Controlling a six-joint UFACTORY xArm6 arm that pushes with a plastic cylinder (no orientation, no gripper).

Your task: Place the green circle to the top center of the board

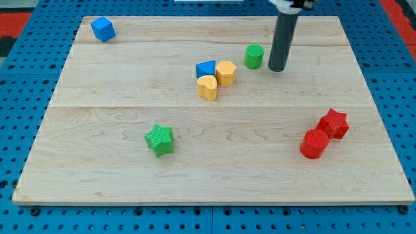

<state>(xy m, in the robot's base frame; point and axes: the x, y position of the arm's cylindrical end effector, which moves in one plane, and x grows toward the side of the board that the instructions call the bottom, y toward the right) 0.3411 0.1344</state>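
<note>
The green circle point(254, 56) is a small green cylinder standing on the wooden board point(117, 110), right of the board's centre and in its upper part. My tip point(277, 67) is the lower end of the dark rod, just to the view's right of the green circle, with a small gap between them. The rod rises straight up to the view's top edge.
A blue triangle point(205, 68), a yellow hexagon point(225, 73) and a yellow heart point(207, 87) cluster left of the green circle. A blue cube point(103, 29) is at top left, a green star point(160, 140) at lower left, a red star point(334, 123) and red cylinder point(315, 143) at lower right.
</note>
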